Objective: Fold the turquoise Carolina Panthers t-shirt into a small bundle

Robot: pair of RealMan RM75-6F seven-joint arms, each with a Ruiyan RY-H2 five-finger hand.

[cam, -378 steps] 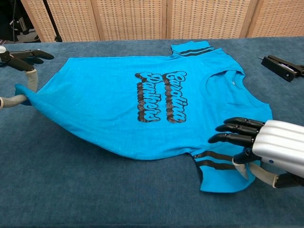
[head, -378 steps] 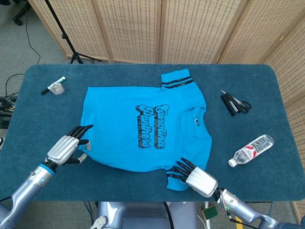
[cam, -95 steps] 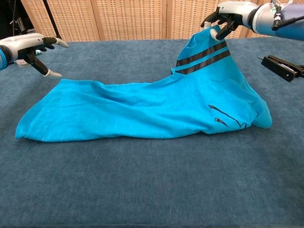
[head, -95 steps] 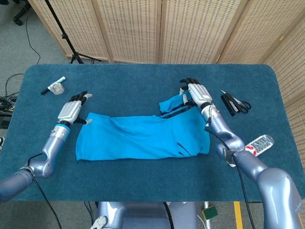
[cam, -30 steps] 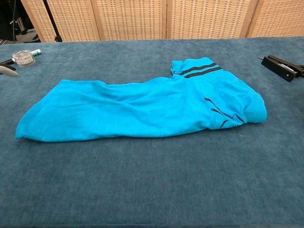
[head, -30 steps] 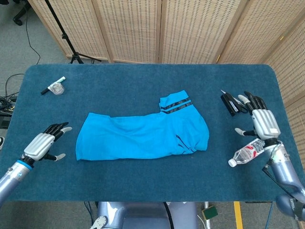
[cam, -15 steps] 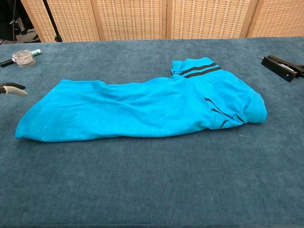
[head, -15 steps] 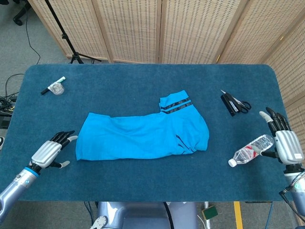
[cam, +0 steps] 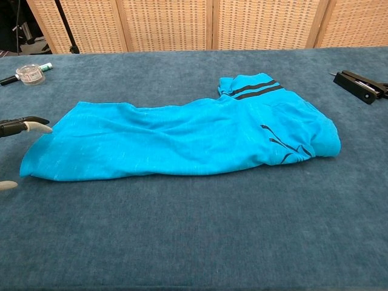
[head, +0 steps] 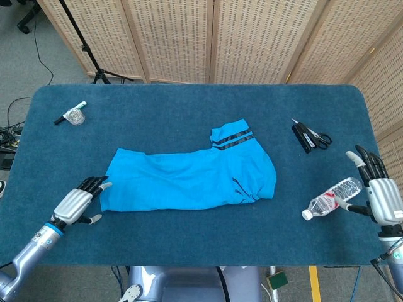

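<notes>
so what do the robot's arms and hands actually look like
Both match. The left hand and right hand have ribbed silver-white backs, black fingers with pale tips, and a light thumb. The left wrist carries a bright blue ring, and behind it runs a smooth metallic blue-grey arm. A thin dark cable trails near the right wrist.

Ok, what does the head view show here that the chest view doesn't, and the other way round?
Only the head view shows the right hand, open beside the water bottle, the whole left hand, open by the shirt's hem end, and more of the wicker screens. The chest view adds nothing new beyond a closer look at the cloth's wrinkles; of the left hand it catches just fingertips. Both show the folded turquoise t-shirt, the scissors and the small jar.
</notes>
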